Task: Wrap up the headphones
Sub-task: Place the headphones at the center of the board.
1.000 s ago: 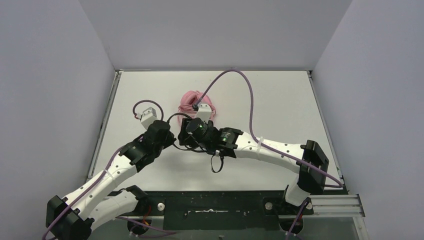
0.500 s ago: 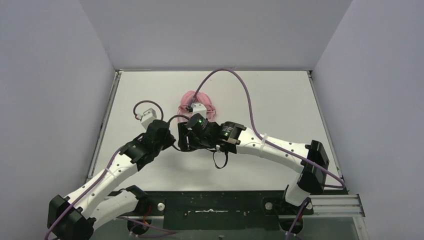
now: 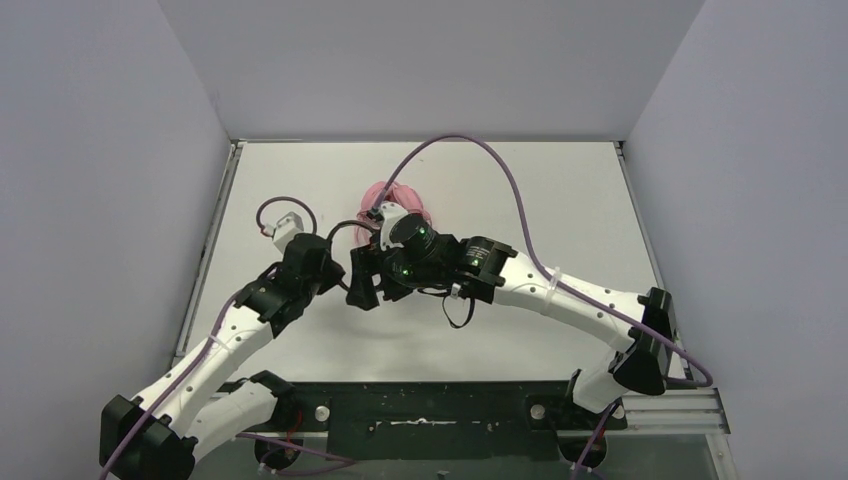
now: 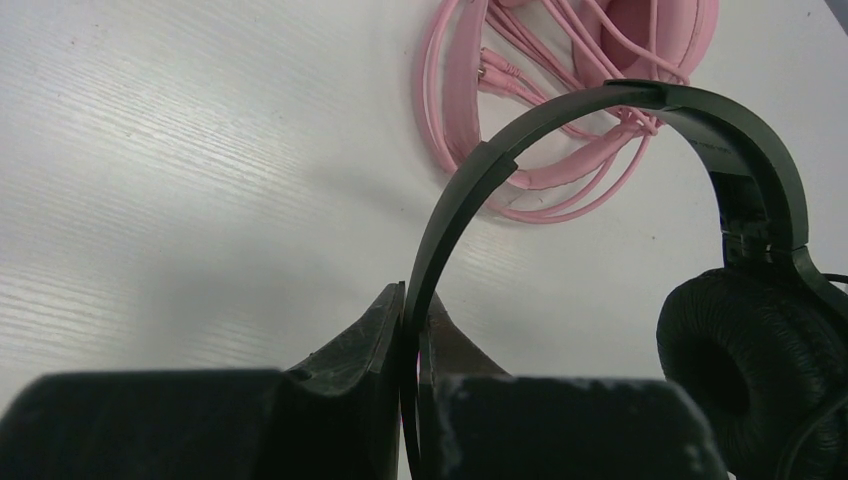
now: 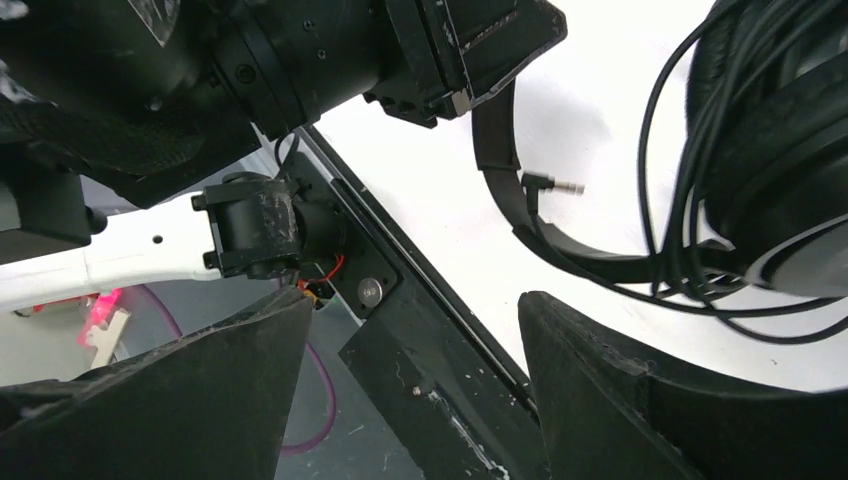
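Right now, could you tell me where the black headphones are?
In the left wrist view, the black headphones are centre-right, headband pinched in the left end effector, pink headphones just beyond.

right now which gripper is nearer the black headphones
Left. The left gripper is shut on the black headphones, pinching their headband. The right gripper is open close beside them, with nothing between its fingers.

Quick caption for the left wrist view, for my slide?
Left gripper shut on the headband of the black headphones, pink headphones lying on the white table behind.
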